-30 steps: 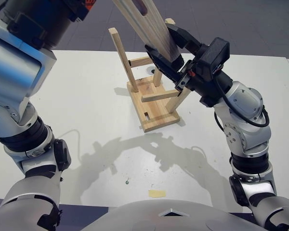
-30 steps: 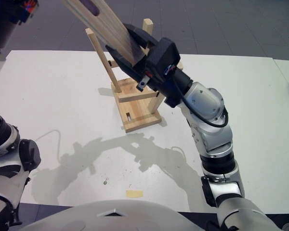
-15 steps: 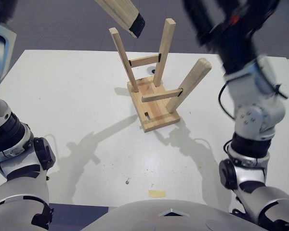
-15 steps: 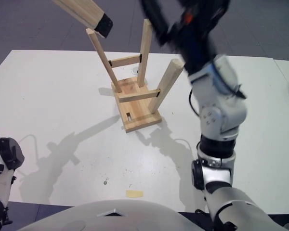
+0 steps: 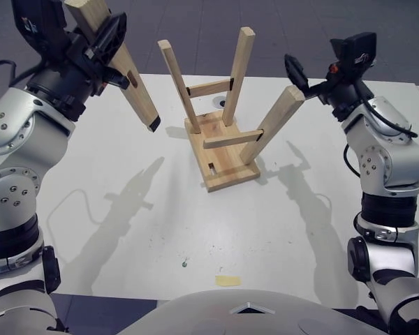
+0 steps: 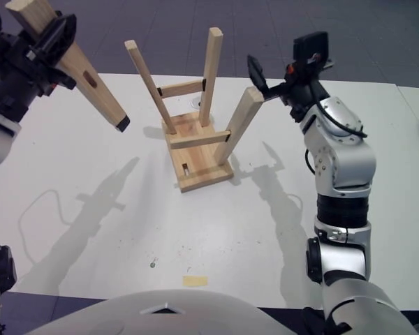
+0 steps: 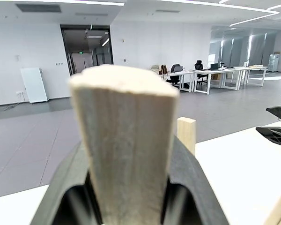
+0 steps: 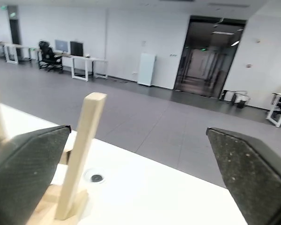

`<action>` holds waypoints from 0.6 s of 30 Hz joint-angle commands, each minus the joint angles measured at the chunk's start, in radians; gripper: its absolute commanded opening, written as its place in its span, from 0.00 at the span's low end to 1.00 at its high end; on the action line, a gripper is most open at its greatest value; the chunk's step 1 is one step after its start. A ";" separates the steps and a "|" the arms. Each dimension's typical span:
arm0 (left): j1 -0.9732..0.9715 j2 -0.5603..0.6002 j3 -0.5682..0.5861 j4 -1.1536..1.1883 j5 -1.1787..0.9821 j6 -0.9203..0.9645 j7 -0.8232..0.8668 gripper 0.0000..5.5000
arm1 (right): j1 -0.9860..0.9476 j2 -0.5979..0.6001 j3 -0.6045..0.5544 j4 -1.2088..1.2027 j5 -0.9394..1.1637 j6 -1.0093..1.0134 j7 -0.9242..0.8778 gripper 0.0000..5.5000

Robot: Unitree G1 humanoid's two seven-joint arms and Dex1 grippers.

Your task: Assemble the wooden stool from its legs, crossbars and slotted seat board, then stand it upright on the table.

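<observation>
Square pale-wood leg (image 5: 137,89) clamped in left tool (image 5: 100,43)

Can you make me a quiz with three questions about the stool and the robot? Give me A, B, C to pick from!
1. Where is the loose leg?
A. Lying flat on the table
B. In the left gripper, up in the air
C. Stuck into the seat board

2. How many legs stand up from the seat board?
A. One
B. Three
C. Five

3. What is the right gripper doing?
A. It is open and holds nothing
B. It is shut on a crossbar
C. It is shut on the seat board

Answers:
1 B: the left gripper is clamped around the loose leg, above the table.
2 B: three legs rise from the seat board, which lies flat on the table.
3 A: the right gripper has its fingers spread wide with nothing between them.
</observation>
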 commanded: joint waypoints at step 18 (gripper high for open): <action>0.021 -0.093 0.054 0.042 0.150 0.026 -0.108 0.19 | 0.026 -0.198 -0.023 -0.055 0.497 0.156 0.671 0.98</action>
